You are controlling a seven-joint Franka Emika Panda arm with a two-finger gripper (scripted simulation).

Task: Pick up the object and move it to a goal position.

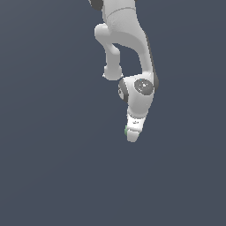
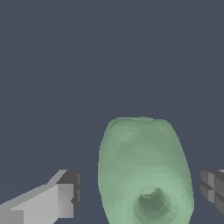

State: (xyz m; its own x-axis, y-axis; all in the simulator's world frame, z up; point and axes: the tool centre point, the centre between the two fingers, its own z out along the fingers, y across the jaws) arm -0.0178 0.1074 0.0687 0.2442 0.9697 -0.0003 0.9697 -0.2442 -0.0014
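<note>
The gripper (image 2: 140,192) stands wide, its fingers (image 2: 61,199) apart from the green object (image 2: 144,170) lying between them, a sliver of which shows at the gripper's nine o'clock in the exterior view.

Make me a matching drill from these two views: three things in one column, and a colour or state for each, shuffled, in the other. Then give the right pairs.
Column one:
1. the green object
2. the gripper
3. the arm

Column two:
A. white, bent down from the top of the exterior view
B. matte pale green, rounded, with a dimple in it
C. open, a finger showing on each side of the lump with gaps between

Pairs: 1-B, 2-C, 3-A
</note>
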